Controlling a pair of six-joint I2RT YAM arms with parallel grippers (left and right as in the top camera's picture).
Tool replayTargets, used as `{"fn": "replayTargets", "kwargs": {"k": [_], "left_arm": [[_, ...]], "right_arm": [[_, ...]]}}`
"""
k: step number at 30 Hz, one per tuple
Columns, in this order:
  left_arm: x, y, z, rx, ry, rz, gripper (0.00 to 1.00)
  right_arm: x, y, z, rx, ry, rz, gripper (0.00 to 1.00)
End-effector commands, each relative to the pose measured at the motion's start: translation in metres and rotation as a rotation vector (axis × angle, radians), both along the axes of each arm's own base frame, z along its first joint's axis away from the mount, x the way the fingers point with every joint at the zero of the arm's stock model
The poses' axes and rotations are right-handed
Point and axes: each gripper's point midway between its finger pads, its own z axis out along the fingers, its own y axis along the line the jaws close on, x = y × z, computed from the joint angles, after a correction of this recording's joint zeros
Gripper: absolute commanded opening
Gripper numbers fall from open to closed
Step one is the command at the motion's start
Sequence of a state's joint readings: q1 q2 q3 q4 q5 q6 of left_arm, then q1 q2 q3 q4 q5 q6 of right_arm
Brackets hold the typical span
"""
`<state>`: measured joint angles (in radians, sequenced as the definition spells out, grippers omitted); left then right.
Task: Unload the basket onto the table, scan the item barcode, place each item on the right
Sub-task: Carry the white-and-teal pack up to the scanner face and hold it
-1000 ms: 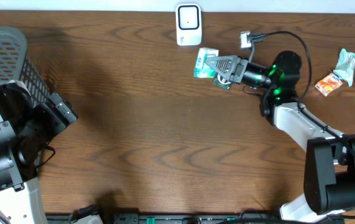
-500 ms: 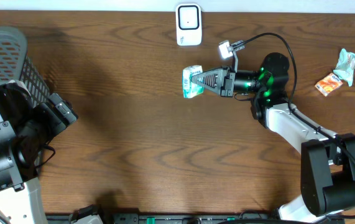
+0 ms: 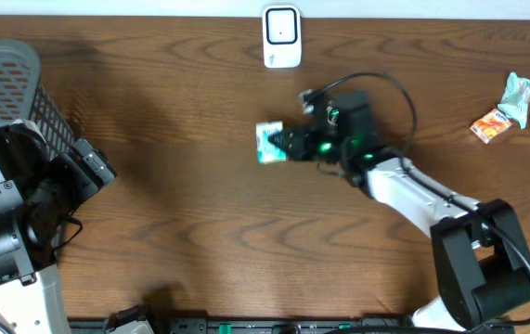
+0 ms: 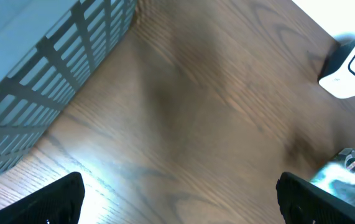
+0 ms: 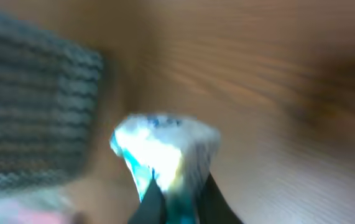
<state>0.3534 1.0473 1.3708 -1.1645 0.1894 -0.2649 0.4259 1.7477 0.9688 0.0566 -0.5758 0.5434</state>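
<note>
— Packet point(image 3: 269, 143)?
— Small, crinkled, white and teal. Pinched at one end in the right gripper point(image 3: 285, 145), near the middle of the table point(image 3: 200, 186).
— Scanner point(image 3: 282, 37)?
— White, rounded, black-outlined face. Standing at the far edge, apart from the packet and just right of it.

The right arm point(image 3: 413, 190) has a black boxy base at five o'clock in the overhead view, then a smooth white link, then a black wrist dotted with green lights point(image 3: 325, 147). A thin black cable point(image 3: 390, 85) arcs over that wrist. The left arm point(image 3: 5, 232), at eight o'clock, pairs black joints with pale grey housings. Its fingers point(image 4: 56, 199) are matt black, wedge-shaped blocks.
</note>
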Motion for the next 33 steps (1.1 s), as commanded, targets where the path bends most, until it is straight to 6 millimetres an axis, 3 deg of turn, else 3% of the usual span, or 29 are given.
{"fn": "replayTargets", "kwargs": {"k": [1, 4, 5, 8, 11, 16, 23, 27, 33], "left_arm": [[0.000, 0.000, 0.005, -0.003, -0.015, 0.001, 0.98], [0.000, 0.000, 0.005, -0.003, -0.015, 0.001, 0.98], [0.000, 0.000, 0.005, -0.003, -0.015, 0.001, 0.98], [0.000, 0.000, 0.005, -0.003, -0.015, 0.001, 0.98], [0.000, 0.000, 0.005, -0.003, -0.015, 0.001, 0.98], [0.000, 0.000, 0.005, -0.003, -0.015, 0.001, 0.98], [0.000, 0.000, 0.005, -0.003, -0.015, 0.001, 0.98], [0.000, 0.000, 0.005, -0.003, -0.015, 0.001, 0.98], [0.000, 0.000, 0.005, -0.003, -0.015, 0.001, 0.98]], "right_arm": [[0.049, -0.035, 0.016, -0.486, -0.316, -0.090, 0.01], [0.065, -0.062, 0.039, -0.757, -0.414, -0.131, 0.01], [0.078, -0.072, 0.059, -0.874, -0.498, -0.142, 0.01], [0.101, -0.075, 0.084, -0.951, -0.613, -0.130, 0.01], [0.131, -0.071, 0.094, -0.980, -0.677, -0.124, 0.01], [0.199, -0.052, 0.095, -1.033, -0.737, -0.118, 0.01], [0.266, -0.031, 0.090, -1.186, -0.843, -0.062, 0.01], [0.281, -0.034, 0.076, -1.305, -0.882, -0.016, 0.01], [0.282, -0.030, 0.062, -1.218, -0.856, -0.002, 0.01]]}}
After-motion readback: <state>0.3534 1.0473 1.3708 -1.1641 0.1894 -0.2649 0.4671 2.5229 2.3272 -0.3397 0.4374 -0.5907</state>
